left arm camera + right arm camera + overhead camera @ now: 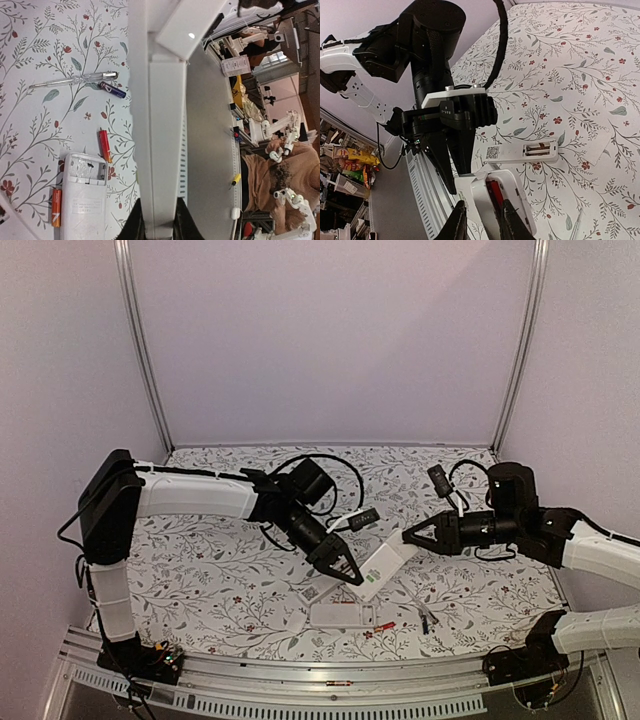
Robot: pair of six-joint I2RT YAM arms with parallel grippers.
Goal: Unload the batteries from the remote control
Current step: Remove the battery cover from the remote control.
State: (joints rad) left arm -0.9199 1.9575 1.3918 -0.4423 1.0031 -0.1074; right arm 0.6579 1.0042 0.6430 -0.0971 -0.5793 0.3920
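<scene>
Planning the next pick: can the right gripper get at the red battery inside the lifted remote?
Probably not yet. The right gripper is itself only part open around the remote, with the red battery just ahead of it. The left gripper holds the other end, so the right might back off first.

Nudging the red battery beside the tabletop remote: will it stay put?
Probably not: the red battery is a smooth cylinder lying on its side, so it likely rolls. The remote beside it may block one way. Looks rigid, maybe slippery.
</scene>
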